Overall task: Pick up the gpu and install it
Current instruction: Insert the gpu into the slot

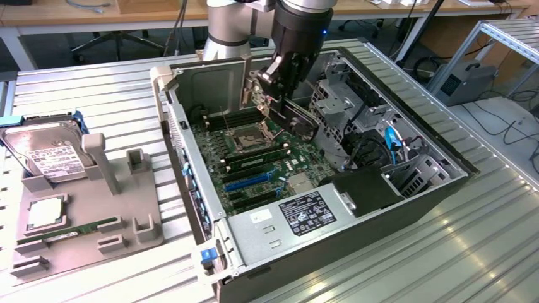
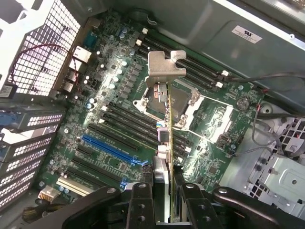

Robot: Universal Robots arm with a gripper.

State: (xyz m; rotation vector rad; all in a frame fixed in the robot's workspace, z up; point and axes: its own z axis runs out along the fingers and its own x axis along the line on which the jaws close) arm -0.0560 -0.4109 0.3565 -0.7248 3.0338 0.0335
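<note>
At the exterior view's left, a hard drive [image 1: 47, 154] leans in a grey holder [image 1: 88, 218] on the slatted metal table [image 1: 101, 95]. It is well apart from the open computer case [image 1: 370, 218].

Toward the middle, the claw [image 1: 267, 95] hangs inside the case, near its far wall and above the motherboard [image 1: 252, 167]. It is pinching the gpu [image 1: 296, 120], which slants down from the claw toward the exterior view's right as a dark slab. In the wrist view the gpu [image 2: 168, 121] shows edge-on as a thin blade between the black fingers [image 2: 140, 202] of the claw [image 2: 167, 191], one on each face. Its silver bracket [image 2: 164, 67] is at the end away from the camera, over the processor socket [image 2: 178, 102]. The long blue slot [image 2: 112, 148] lies off to one side of the card, not under it.

The fingers cover the near end of the card, and its connector edge cannot be made out. How high the card hangs over the board cannot be told.

Further right in the exterior view, the drive cage [image 1: 337, 104] and a bundle of cables [image 1: 370, 148] stand just beside the card's lower corner, leaving little room there. The board's slots toward the near end of the case lie open, bounded by the power supply [image 1: 303, 218].
</note>
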